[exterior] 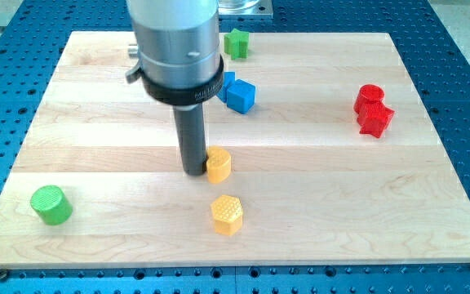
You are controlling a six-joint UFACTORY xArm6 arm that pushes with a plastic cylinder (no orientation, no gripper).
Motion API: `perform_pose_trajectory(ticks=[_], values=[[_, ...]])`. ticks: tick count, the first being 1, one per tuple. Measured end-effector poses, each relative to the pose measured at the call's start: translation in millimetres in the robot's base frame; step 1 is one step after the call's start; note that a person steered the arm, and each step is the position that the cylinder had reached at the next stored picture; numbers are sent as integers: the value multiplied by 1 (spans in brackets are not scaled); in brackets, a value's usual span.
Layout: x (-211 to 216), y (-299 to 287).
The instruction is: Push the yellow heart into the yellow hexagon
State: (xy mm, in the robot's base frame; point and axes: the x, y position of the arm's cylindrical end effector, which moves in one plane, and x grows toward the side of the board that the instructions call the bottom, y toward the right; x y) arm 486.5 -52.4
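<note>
Our tip (195,171) has no jaws and holds nothing — it touches the heart (219,165) on its left. The hexagon (228,214) sits just nearer. Pushing step; next we need a push from the far side — toward us.

We see a pale wood-grain desk (317,163) carrying two yellow blocks, the heart (218,165) and a dimpled hexagon (227,214), a ridged green cylinder (51,204), a green block (236,42), blue blocks (238,94) and red ones (373,109)
</note>
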Motion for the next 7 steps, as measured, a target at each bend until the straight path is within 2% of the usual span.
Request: perform_pose_trajectory(ticks=[2, 3, 5, 6, 7], values=[[-23, 33], [-7, 52], [28, 38], [31, 4], [-2, -95]])
